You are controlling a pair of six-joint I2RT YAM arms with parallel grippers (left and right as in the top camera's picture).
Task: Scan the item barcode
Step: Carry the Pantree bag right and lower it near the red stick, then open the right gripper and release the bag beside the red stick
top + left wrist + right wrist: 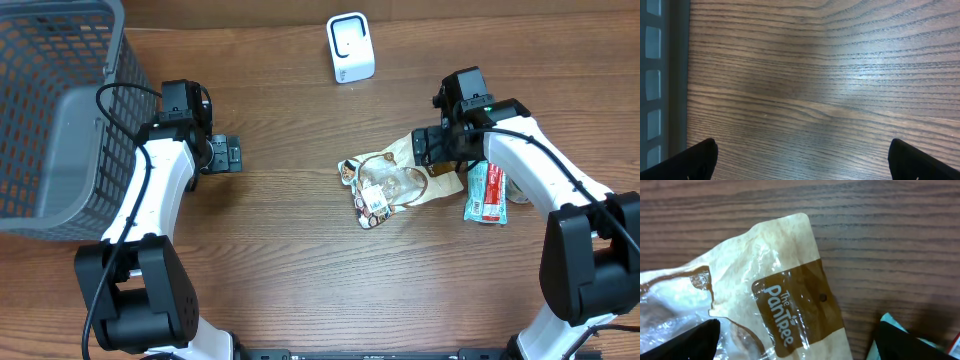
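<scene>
The snack bag [392, 182], part brown paper and part clear film, lies flat on the wooden table [280, 250] right of centre. The right gripper [428, 148] hangs over its far right end. In the right wrist view that gripper [800, 347] has its two dark fingertips [687, 342] spread wide to either side of the bag [785, 280]. It grasps nothing, and the brown band printed "The Pantree" lies between them. Through the clear film some pale contents show, but what they are cannot be told. A small white label sits at the bag's near end, too small to read.

A red and teal packet [487, 192] lies just right of the bag, beneath the right arm. Its teal corner [890, 330] shows low on the right in the wrist view.

The white scanner [350, 47] stands upright at the far side of the table, well apart from the bag.

A grey mesh basket [60, 40] fills the far left corner, and its inside shows only grey floor and lattice walls. The left gripper [225, 153] hovers just right of it over bare wood. Its fingers [695, 160] are wide apart and hold nothing, and the basket wall [655, 75] shows at the left edge of that view.
</scene>
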